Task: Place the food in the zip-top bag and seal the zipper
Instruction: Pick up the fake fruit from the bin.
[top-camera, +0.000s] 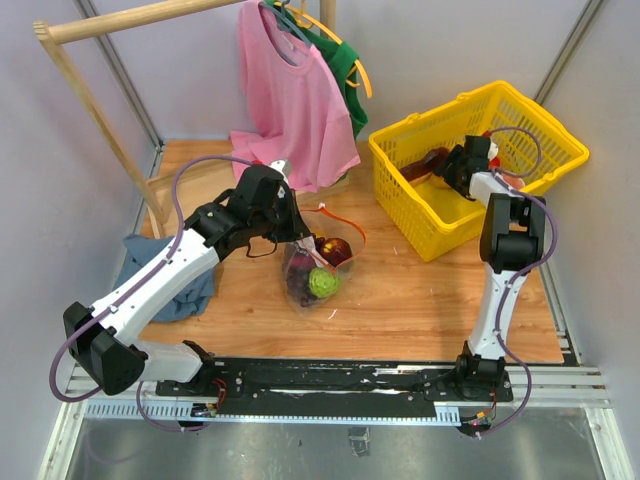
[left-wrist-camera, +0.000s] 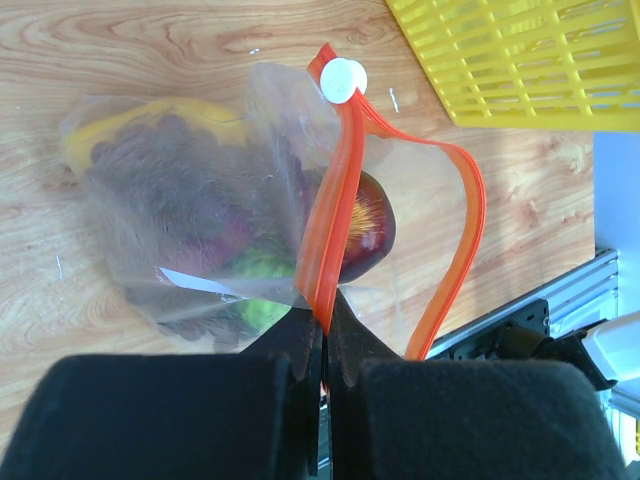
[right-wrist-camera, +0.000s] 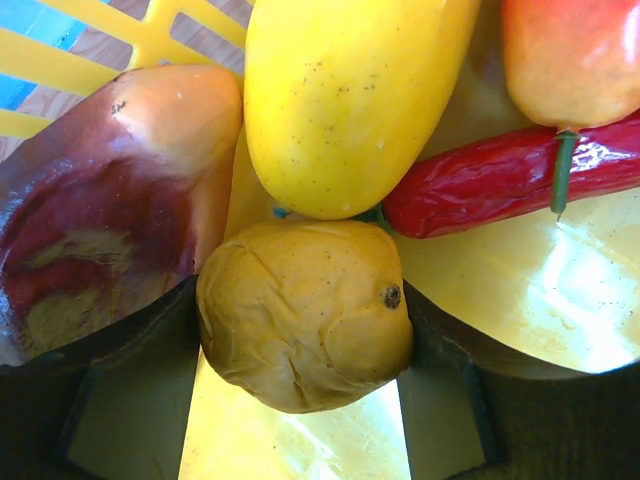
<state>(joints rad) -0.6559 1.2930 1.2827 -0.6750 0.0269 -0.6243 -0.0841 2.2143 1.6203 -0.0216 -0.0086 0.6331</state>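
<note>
The clear zip-top bag (top-camera: 318, 275) lies mid-table with food inside: a dark red fruit (left-wrist-camera: 368, 230), a green one (left-wrist-camera: 262, 270), purple grapes (left-wrist-camera: 170, 190) and a yellow piece (left-wrist-camera: 200, 108). Its red-orange zipper (left-wrist-camera: 335, 200) gapes open on one side, with the white tab (left-wrist-camera: 343, 80) at the far end. My left gripper (left-wrist-camera: 325, 320) is shut on the zipper strip partway along one side of the bag's mouth. My right gripper (right-wrist-camera: 305, 330) is down in the yellow basket (top-camera: 540, 125), with both fingers pressed against a wrinkled orange-yellow fruit (right-wrist-camera: 305, 315).
Around that fruit in the basket lie a yellow mango (right-wrist-camera: 345, 100), a red chili (right-wrist-camera: 500, 180), a red-brown fruit (right-wrist-camera: 110, 200) and a peach-coloured one (right-wrist-camera: 570, 60). A pink shirt (top-camera: 290, 100) hangs from a wooden rack (top-camera: 100, 130). A blue cloth (top-camera: 175, 285) lies at the left.
</note>
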